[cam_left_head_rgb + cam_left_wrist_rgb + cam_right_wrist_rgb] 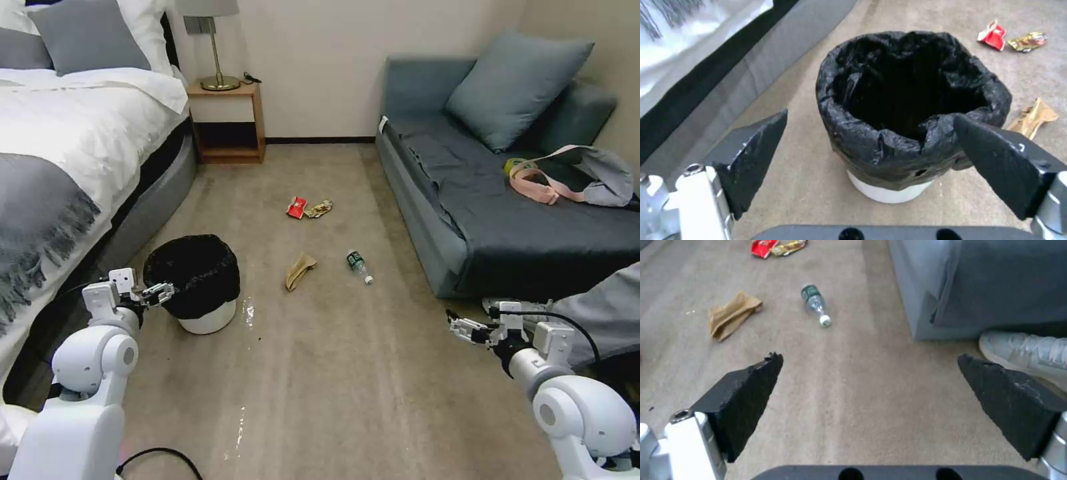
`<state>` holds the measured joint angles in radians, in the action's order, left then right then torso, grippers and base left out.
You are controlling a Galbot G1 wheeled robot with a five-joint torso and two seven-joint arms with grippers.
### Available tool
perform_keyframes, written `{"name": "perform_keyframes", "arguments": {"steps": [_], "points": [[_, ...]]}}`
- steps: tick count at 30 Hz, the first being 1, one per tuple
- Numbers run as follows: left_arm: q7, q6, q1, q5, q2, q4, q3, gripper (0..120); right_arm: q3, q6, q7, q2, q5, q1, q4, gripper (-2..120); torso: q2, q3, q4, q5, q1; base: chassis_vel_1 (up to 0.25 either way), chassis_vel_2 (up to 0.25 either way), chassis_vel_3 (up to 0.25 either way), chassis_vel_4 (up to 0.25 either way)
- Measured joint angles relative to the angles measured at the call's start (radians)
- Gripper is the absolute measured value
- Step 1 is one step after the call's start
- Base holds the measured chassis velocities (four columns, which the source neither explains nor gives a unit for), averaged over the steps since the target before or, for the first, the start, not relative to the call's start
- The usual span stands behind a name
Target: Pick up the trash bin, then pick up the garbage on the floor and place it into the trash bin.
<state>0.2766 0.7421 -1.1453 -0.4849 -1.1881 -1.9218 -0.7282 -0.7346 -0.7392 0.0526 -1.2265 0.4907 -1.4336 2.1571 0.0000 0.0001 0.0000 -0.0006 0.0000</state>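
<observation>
The left gripper (160, 291) hangs with its 2 black fingers (753, 156) spread wide, holding nothing, right at the near rim of the trash bin (198, 280); from the left wrist camera 1 pad overlaps the folded black bag, though contact cannot be confirmed. The bin, white with a crinkly black liner, stands upright on the beige carpet floor (320, 373) beside the bed (60, 147). The right gripper (460, 325) hovers above bare carpet near the grey sofa (480, 200), its jaws also parted and empty. Ahead lie 4 pieces of garbage: a tan paper wrapper (299, 270), a clear bottle (357, 264) with a green label on its side, and farther off a red wrapper (297, 207) touching a gold wrapper (319, 209).
</observation>
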Motion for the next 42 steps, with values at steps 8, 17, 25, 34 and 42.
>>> {"name": "perform_keyframes", "arguments": {"steps": [8, 17, 25, 34, 42], "points": [[-0.005, -0.003, 0.058, 0.0, 0.013, 0.082, 0.003, 100, 0.007, 0.006, 0.0, -0.008, -0.009, -0.001, -0.013, 100, 0.0, 0.0, 0.0001, 0.0005, 0.0, 0.0, 0.0, 0.0, 0.0], [-0.018, -0.005, 0.237, -0.003, 0.067, 0.333, 0.028, 99, 0.02, 0.1, -0.038, -0.014, -0.027, -0.007, -0.049, 100, 0.0, 0.0, 0.0, 0.0006, 0.0, 0.0, 0.0, 0.0, 0.0], [-0.019, -0.006, 0.366, 0.016, 0.06, 0.468, 0.071, 100, 0.012, 0.169, -0.079, -0.015, -0.016, -0.023, -0.083, 100, 0.0, 0.0, 0.0, 0.0006, 0.0, 0.0, 0.0, 0.0, 0.0], [-0.027, -0.006, 0.448, 0.072, 0.024, 0.614, 0.103, 99, 0.014, 0.168, -0.081, -0.014, -0.016, -0.023, -0.095, 100, 0.0, 0.0, -0.0001, 0.0006, 0.0, 0.0, 0.0, 0.0, 0.0], [-0.049, -0.019, 0.499, 0.145, 0.008, 0.765, 0.109, 99, 0.014, 0.164, -0.081, -0.013, -0.016, -0.023, -0.102, 100, 0.0, 0.0, 0.0, 0.0006, 0.0, 0.0, 0.0, 0.0, 0.0]]}}
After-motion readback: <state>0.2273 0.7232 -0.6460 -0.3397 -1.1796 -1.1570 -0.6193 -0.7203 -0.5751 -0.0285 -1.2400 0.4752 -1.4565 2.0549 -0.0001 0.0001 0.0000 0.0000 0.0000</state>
